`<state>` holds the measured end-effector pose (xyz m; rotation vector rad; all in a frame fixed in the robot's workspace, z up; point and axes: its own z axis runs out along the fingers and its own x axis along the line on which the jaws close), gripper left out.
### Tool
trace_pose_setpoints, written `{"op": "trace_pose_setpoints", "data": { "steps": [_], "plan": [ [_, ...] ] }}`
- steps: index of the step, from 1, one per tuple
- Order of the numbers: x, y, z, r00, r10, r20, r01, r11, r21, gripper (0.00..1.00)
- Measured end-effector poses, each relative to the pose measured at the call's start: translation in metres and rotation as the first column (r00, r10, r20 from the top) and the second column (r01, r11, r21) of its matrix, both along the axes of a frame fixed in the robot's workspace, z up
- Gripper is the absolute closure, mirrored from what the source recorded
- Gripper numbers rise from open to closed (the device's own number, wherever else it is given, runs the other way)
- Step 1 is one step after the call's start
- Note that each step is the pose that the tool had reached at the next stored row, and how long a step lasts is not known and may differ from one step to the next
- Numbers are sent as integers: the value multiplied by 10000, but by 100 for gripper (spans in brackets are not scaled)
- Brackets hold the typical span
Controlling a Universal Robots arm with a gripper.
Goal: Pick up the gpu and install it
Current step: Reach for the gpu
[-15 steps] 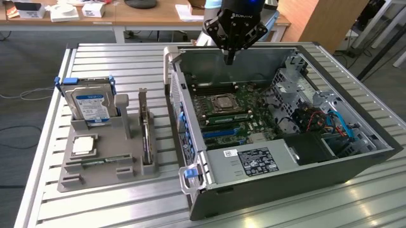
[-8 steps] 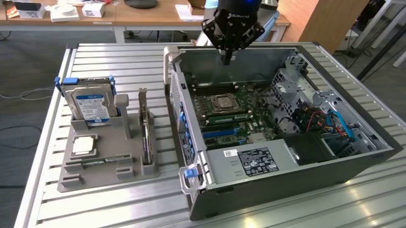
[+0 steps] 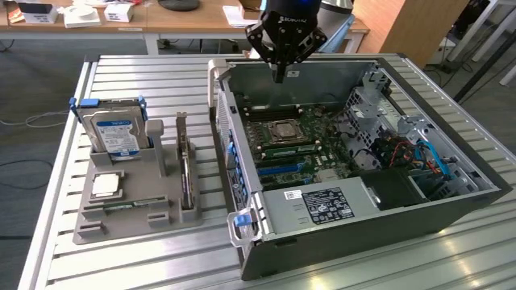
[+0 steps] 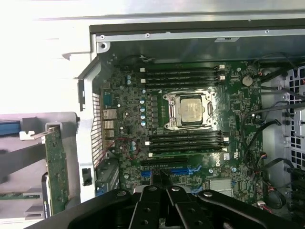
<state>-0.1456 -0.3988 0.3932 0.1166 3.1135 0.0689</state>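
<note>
Nearest, the grey holder [image 3: 121, 225] carries the gpu [image 3: 185, 175] on edge, just beside the open computer case [image 3: 363, 241], whose wall stands between card and motherboard [image 3: 303, 148]. The hard drive [image 3: 113, 134] stands behind. Farthest, the gripper [image 3: 278, 75] hangs clenched and empty over the board.

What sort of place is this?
Likely a robotics lab or test workshop: an opened desktop computer case on a slatted aluminium table, a grey parts holder with a hard drive and gpu, and office desks behind.
</note>
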Motion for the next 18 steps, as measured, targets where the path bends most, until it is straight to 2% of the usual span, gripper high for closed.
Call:
{"op": "trace_pose_setpoints", "data": {
  "steps": [18],
  "plan": [
    [-468,0,0,10000,1,19,-1,10000,0,89]
  ]
}}
